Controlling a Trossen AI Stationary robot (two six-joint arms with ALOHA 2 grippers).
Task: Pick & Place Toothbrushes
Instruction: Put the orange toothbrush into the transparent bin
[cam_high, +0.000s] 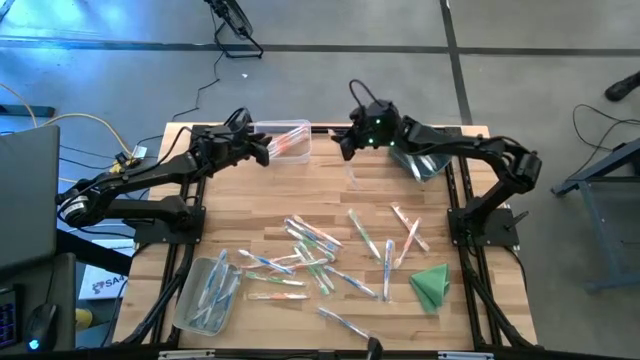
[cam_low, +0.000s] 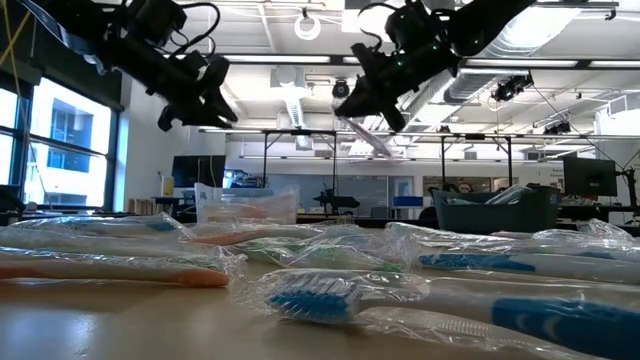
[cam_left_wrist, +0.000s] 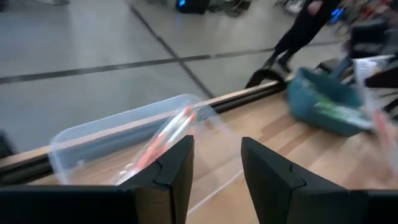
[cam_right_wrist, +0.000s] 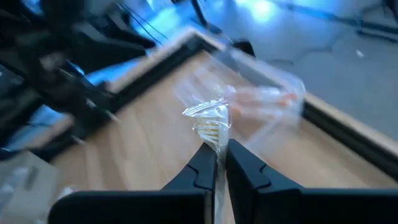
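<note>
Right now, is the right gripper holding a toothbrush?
Yes. The right gripper is shut on a wrapped toothbrush, raised above the table.

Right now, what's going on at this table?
The right hand is shut on a wrapped toothbrush, holding it in the air near the clear bin at the table's far edge, which already holds orange brushes. The left hand hangs open and empty by that bin. Many toothbrushes are scattered on the table, with more in a near-left bin.
</note>
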